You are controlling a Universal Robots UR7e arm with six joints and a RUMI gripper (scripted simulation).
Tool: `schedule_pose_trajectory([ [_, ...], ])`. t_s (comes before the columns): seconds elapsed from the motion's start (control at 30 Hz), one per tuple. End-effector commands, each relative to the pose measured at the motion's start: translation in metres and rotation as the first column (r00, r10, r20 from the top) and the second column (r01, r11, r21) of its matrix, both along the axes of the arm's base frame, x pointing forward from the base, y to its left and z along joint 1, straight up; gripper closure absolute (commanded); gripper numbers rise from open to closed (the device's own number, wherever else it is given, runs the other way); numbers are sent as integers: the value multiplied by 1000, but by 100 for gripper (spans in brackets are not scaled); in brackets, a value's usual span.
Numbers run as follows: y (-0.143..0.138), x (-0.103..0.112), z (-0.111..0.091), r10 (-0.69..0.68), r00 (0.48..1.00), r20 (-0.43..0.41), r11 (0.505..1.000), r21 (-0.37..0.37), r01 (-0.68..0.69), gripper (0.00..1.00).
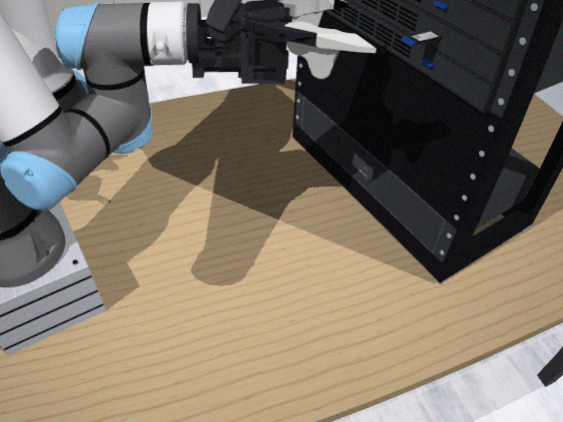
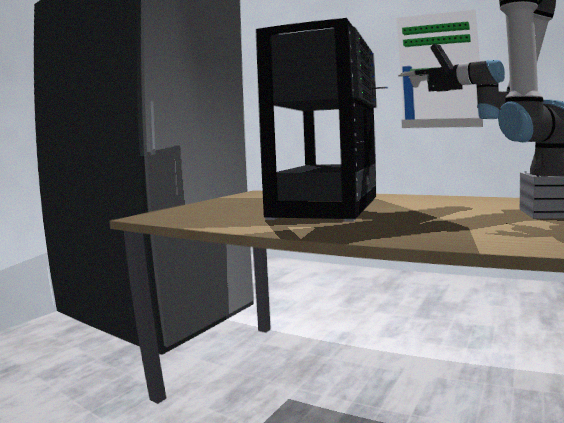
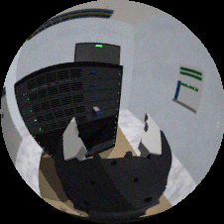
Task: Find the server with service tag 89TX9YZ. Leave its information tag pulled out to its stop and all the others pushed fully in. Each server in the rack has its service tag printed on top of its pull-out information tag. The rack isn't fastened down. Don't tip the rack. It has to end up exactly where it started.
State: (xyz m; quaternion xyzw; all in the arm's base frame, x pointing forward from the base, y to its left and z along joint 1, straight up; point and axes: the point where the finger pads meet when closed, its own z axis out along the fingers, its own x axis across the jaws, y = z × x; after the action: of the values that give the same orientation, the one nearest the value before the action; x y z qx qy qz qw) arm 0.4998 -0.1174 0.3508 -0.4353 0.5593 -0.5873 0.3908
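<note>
Black rack [image 1: 504, 96] top cut off in your top view; tag text unreadable. One information tag [image 1: 425, 36] sticks out, third server. Gripper [image 1: 344, 25] jaws wide, empty, left of tag. Exterior view shows whole rack on table [image 2: 200, 216].

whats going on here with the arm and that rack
A single robot arm is working at a small black server rack that stands on a wooden table. Its gripper is open, holds nothing, and is held level in front of the rack's servers. One information tag already sticks out from a server's front, to the right of the fingertips; the gripper is not touching it. The blue pull tabs of the other servers look pushed in. The tag's print is unreadable.
</note>
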Motion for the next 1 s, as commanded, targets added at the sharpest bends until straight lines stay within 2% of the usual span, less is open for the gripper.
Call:
schedule_pose_trajectory([
  [0.0,0,2,4,-51,999,-10,989,135,51,0],
  [0.17,1,4,7,-79,997,-9,968,240,79,0],
  [0.23,1,4,7,-79,997,-9,968,240,79,0],
  [0.33,1,5,9,-96,995,-10,949,300,94,0],
  [0.73,2,6,13,-160,987,-21,845,513,148,0],
  [0.8,2,6,13,-160,987,-21,845,513,148,0],
  [0.97,3,7,16,-183,983,-30,792,587,166,0],
])
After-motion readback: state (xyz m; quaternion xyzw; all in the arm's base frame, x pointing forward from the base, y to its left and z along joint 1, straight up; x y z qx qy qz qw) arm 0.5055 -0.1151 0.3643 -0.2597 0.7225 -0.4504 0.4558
